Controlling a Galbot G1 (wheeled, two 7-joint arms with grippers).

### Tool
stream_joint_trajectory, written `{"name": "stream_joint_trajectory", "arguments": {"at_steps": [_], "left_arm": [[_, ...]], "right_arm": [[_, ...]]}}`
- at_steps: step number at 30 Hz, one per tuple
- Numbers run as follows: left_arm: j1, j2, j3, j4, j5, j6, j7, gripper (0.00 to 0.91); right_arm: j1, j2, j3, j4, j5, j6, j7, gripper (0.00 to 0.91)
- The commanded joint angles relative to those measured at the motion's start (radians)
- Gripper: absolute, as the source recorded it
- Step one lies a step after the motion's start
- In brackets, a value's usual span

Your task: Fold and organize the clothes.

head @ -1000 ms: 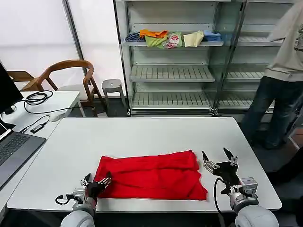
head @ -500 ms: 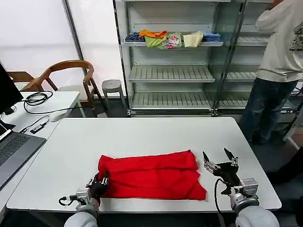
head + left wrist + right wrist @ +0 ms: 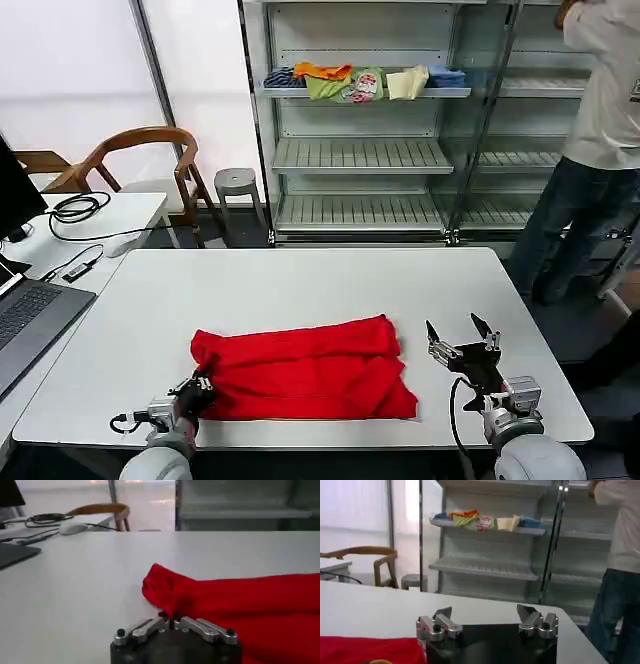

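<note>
Two grippers are sitting at the near edge of the white surface. The left gripper is lying low at the front left corner of the red T-shirt, its fingers pinched closed on a bunched fold of the cloth; in the left wrist view the fingertips are meeting right at the raised red edge. The right gripper is hovering just beside the shirt's right edge, apart from it, with its fingers spread wide open and pointing forward. The T-shirt is lying folded into a long band across the front middle of the surface, rumpled, with its left end lifted into a small ridge near the left gripper. Farther left, a laptop is resting on a side desk with cables and a wooden chair behind it. At the back, a metal shelf unit is carrying small coloured garments on its upper shelf.
</note>
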State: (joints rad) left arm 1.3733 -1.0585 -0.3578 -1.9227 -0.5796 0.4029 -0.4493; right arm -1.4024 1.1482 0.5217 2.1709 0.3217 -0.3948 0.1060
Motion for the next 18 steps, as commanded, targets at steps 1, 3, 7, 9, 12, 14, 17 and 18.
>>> {"name": "stream_joint_trajectory", "arguments": {"at_steps": [1,3,7,9,12,14,17,18], "left_arm": [[0.049,0.106,-0.275,-0.007,-0.058,0.024,0.033,0.010],[0.070,0.136,-0.325,-0.006,-0.063,0.032,0.041,0.000],[0.108,0.182,-0.426,-0.018,-0.063,0.041,0.046,0.010],[0.118,0.191,-0.444,-0.030,-0.062,0.044,0.046,0.010],[0.123,0.183,-0.440,-0.059,-0.053,0.043,0.046,0.010],[0.119,0.166,-0.412,-0.076,-0.035,0.041,0.047,0.010],[0.111,0.128,-0.347,-0.139,-0.014,0.041,0.058,0.010],[0.107,0.116,-0.319,-0.159,-0.005,0.042,0.058,0.010]], "right_arm": [[0.022,-0.001,-0.014,-0.010,-0.003,0.006,-0.001,0.907],[0.026,0.001,-0.021,-0.015,-0.003,0.012,-0.002,0.907],[0.030,0.005,-0.037,-0.028,-0.006,0.027,-0.004,0.907],[0.032,0.007,-0.041,-0.030,-0.007,0.030,-0.004,0.907],[0.032,0.009,-0.042,-0.032,-0.010,0.033,-0.004,0.907],[0.028,0.009,-0.039,-0.033,-0.013,0.033,-0.003,0.907],[0.019,0.006,-0.032,-0.031,-0.018,0.033,-0.003,0.907],[0.014,0.004,-0.025,-0.030,-0.022,0.033,-0.003,0.907]]}}
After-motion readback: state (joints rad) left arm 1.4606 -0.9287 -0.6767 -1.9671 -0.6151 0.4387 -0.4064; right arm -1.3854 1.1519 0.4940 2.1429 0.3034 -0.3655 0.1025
